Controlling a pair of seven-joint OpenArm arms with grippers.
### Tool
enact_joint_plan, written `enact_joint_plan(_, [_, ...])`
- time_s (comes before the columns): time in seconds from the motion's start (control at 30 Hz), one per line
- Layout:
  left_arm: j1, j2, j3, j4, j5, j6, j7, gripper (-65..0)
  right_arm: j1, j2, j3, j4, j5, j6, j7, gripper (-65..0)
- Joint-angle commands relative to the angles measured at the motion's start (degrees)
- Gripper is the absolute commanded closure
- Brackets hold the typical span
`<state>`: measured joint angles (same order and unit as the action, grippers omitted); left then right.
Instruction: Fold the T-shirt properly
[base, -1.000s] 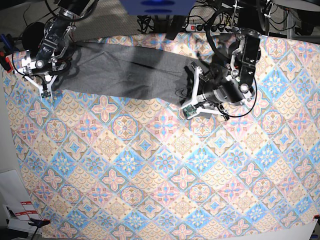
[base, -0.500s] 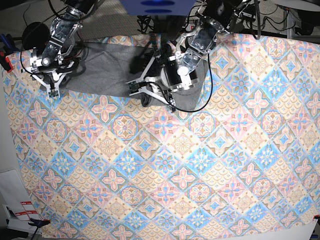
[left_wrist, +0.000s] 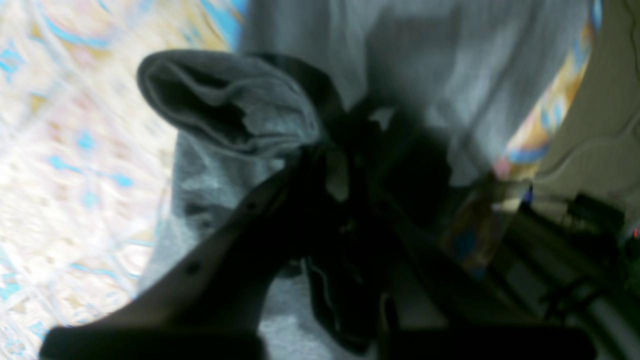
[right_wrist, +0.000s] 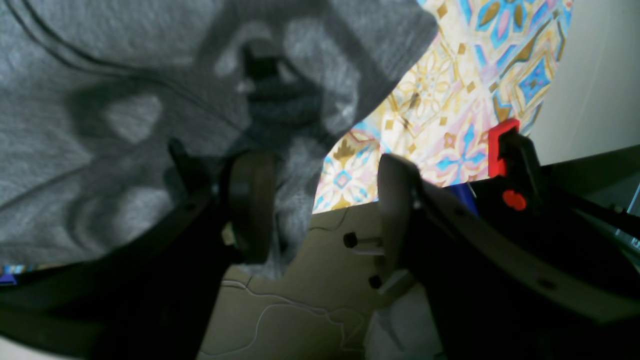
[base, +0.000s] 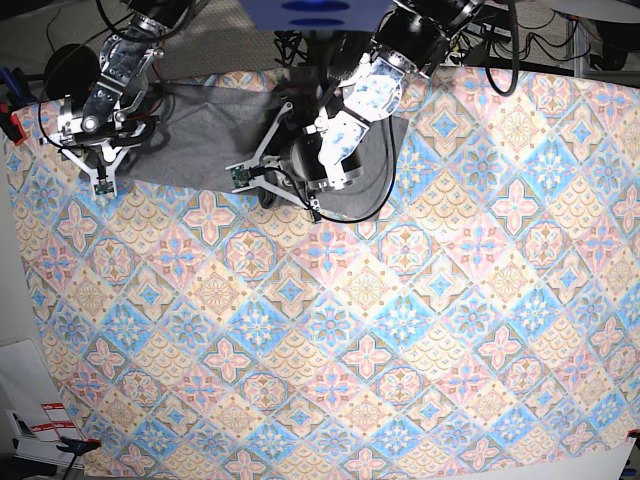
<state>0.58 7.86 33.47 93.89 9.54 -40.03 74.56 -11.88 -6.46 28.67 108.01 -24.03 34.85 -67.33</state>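
Observation:
The heather-grey T-shirt (base: 205, 135) lies along the far edge of the table, its right part doubled over toward the left. My left gripper (base: 258, 188) is over the shirt's middle, shut on a bunched fold of grey cloth (left_wrist: 230, 110); in the left wrist view the left gripper (left_wrist: 340, 170) shows dark and blurred. My right gripper (base: 100, 178) hangs at the shirt's left end. In the right wrist view the right gripper (right_wrist: 320, 210) is open, its pads (right_wrist: 250, 205) apart over the T-shirt (right_wrist: 125, 100) edge, holding nothing.
The tile-patterned tablecloth (base: 400, 330) covers the whole table. A red clamp (right_wrist: 502, 145) grips the cloth's edge by my right gripper. Cables and a power strip (base: 400, 55) lie behind the table. Papers (base: 40, 420) sit off the near left corner.
My left gripper has swung leftward with the shirt's right end, laying it over the middle; the shirt now spans less of the table. The right gripper has barely moved.

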Motion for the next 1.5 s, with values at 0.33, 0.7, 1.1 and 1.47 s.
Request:
enact_joint_plan(0.33, [-2.82, 1.14, 7.45, -4.7, -1.32, 0.03, -4.81, -5.9, 0.41, 0.44, 0.13, 1.14, -0.45, -0.17, 0.3, -32.2])
enact_joint_plan(0.7, [-3.35, 1.14, 7.19, -4.52, -1.32, 0.03, -8.41, -29.4, 0.41, 0.44, 0.04, 1.14, -0.45, -0.17, 0.3, -32.2])
enact_joint_plan(1.1, [-3.35, 1.14, 7.1, -4.44, -8.09, 0.03, -25.38, -29.0, 0.41, 0.44, 0.04, 1.14, -0.45, -0.17, 0.3, -32.2])
enact_joint_plan(1.47, [0.87, -2.1, -12.42, 13.41, -14.33, 0.03, -19.84, -21.1, 0.49, 0.52, 2.68, 1.14, -0.54, -0.17, 0.82, -32.2])
